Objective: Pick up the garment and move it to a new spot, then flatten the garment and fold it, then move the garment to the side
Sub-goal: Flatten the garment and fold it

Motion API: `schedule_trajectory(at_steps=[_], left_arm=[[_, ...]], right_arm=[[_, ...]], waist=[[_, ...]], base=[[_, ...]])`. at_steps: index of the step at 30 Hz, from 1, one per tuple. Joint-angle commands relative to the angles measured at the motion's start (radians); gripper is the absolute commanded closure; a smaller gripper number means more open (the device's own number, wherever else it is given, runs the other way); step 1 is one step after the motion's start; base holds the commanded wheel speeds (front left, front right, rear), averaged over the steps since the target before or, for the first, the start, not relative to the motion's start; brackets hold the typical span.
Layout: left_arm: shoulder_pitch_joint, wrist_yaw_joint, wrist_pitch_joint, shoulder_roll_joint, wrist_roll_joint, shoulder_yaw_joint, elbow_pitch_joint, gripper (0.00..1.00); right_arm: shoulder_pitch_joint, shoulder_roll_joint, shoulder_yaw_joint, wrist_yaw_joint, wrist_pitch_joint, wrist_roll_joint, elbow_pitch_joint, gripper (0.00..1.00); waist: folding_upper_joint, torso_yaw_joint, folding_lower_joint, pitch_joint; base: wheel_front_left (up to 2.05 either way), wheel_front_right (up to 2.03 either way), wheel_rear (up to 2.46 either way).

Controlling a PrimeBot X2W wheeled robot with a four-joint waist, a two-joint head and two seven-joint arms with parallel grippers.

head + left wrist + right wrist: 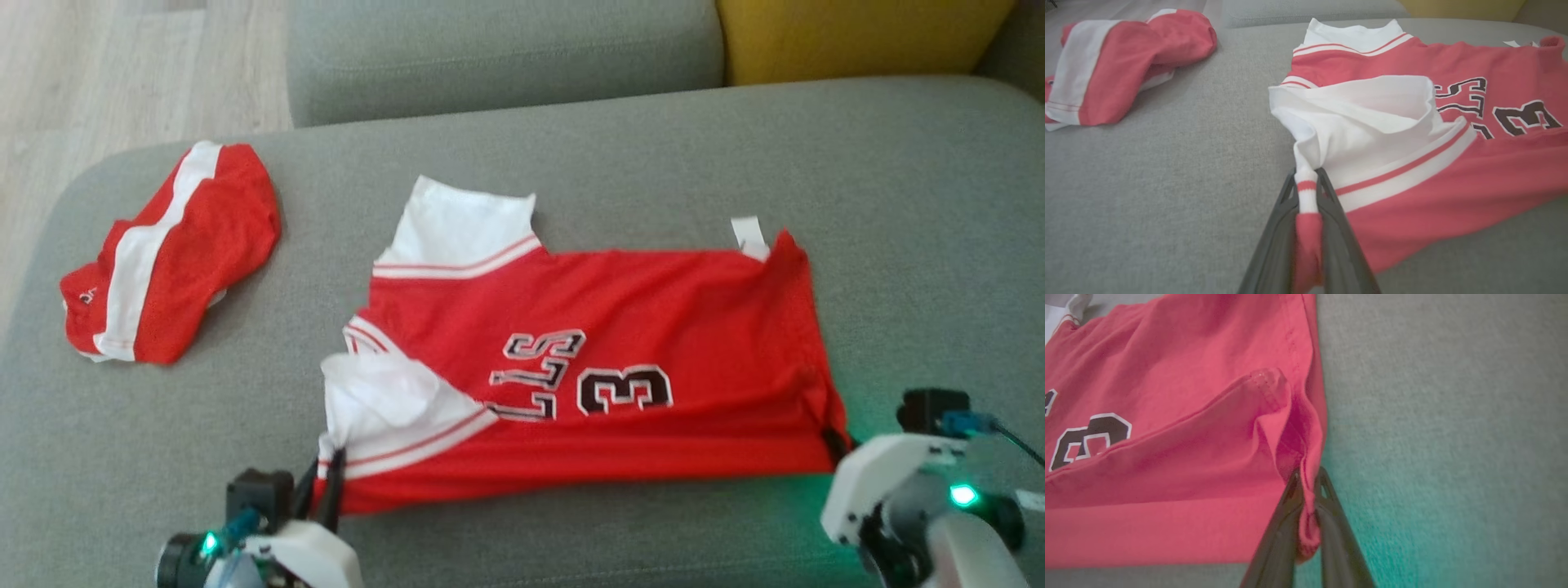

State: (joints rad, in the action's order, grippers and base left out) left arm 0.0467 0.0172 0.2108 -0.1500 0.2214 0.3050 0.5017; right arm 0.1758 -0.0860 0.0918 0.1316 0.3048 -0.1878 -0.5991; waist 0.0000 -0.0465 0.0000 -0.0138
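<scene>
The red jersey [588, 359] is spread number side up along the near edge of the grey seat cushion [898, 204]. The left gripper [1307, 176] is clamped on the near sleeve cuff; the right gripper [1308, 477] is clamped on the near hem corner. Both holds are judged thin: cuff or hem may be pulled free under tension, and the rucked white sleeve carried into the fold. A second red-and-white garment [171, 253] is heaped toward the far left corner. A yellow cushion [857, 37] and pale wood floor [122, 73] are noted beyond.
</scene>
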Motion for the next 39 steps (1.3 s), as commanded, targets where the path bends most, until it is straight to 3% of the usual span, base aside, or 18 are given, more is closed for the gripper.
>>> schedule_trajectory(at_steps=[1, 7, 8, 9, 10, 11, 16, 22, 29, 33, 39], left_arm=[[0.004, 0.003, -0.013, -0.034, -0.005, -0.033, -0.057, 1.00], [-0.040, 0.000, -0.063, -0.035, 0.005, -0.016, -0.114, 1.00], [-0.042, 0.000, -0.068, -0.035, 0.007, -0.014, -0.120, 1.00], [-0.044, -0.002, -0.075, -0.034, 0.009, -0.010, -0.123, 0.67], [-0.045, -0.005, -0.084, -0.033, 0.010, -0.005, -0.124, 0.37], [-0.046, -0.007, -0.090, -0.032, 0.010, 0.000, -0.125, 0.01], [-0.036, -0.010, -0.100, -0.033, 0.019, 0.007, -0.136, 0.00], [0.035, 0.015, 0.000, -0.028, 0.053, -0.062, -0.209, 0.00], [0.226, -0.041, 0.030, -0.044, 0.073, -0.087, -0.246, 0.00], [0.373, -0.087, -0.038, -0.071, 0.079, -0.070, -0.196, 0.00], [0.634, -0.143, -0.221, -0.140, 0.148, -0.011, -0.056, 0.00]], right_arm=[[-0.021, -0.033, 0.002, -0.001, 0.047, -0.013, 0.090, 1.00], [-0.102, -0.024, 0.039, -0.001, 0.143, -0.019, 0.226, 1.00], [-0.114, -0.020, 0.042, -0.001, 0.157, -0.013, 0.246, 0.91], [-0.124, -0.015, 0.046, -0.001, 0.165, -0.007, 0.265, 0.04], [-0.132, -0.009, 0.054, -0.001, 0.168, 0.000, 0.284, 0.00], [-0.137, -0.003, 0.060, -0.001, 0.168, 0.005, 0.300, 0.00], [-0.127, 0.022, 0.092, -0.001, 0.123, 0.025, 0.380, 0.00], [-0.055, 0.031, 0.076, -0.001, -0.028, 0.010, 0.432, 0.00], [0.072, 0.029, -0.015, -0.001, -0.203, -0.003, 0.424, 0.00], [0.142, 0.015, -0.055, -0.001, -0.239, 0.002, 0.405, 0.00], [0.254, 0.003, -0.104, -0.001, -0.262, 0.015, 0.382, 0.00]], waist=[[0.0000, 0.000, 0.0000, 0.012], [0.0000, 0.000, 0.0000, 0.016], [0.0000, 0.000, 0.0000, 0.015], [0.0000, 0.000, 0.0000, 0.015], [0.0000, -0.001, 0.0000, 0.014], [0.0000, -0.002, 0.0000, 0.013], [0.0000, -0.010, 0.0000, 0.005], [0.0000, -0.026, 0.0000, -0.019], [0.0000, -0.059, 0.0000, -0.084], [0.0000, -0.081, 0.0000, -0.140], [0.0000, -0.125, 0.0000, -0.239]], base=[[0.00, 0.00, 0.00], [0.00, 0.00, 0.00], [0.00, 0.00, 0.00], [0.00, 0.00, 0.00], [0.00, 0.00, 0.00], [0.00, 0.00, 0.00], [0.00, 0.00, 0.00], [0.00, 0.00, 0.00], [0.00, 0.00, 0.00], [0.00, 0.00, 0.00], [0.00, 0.00, 0.00]])
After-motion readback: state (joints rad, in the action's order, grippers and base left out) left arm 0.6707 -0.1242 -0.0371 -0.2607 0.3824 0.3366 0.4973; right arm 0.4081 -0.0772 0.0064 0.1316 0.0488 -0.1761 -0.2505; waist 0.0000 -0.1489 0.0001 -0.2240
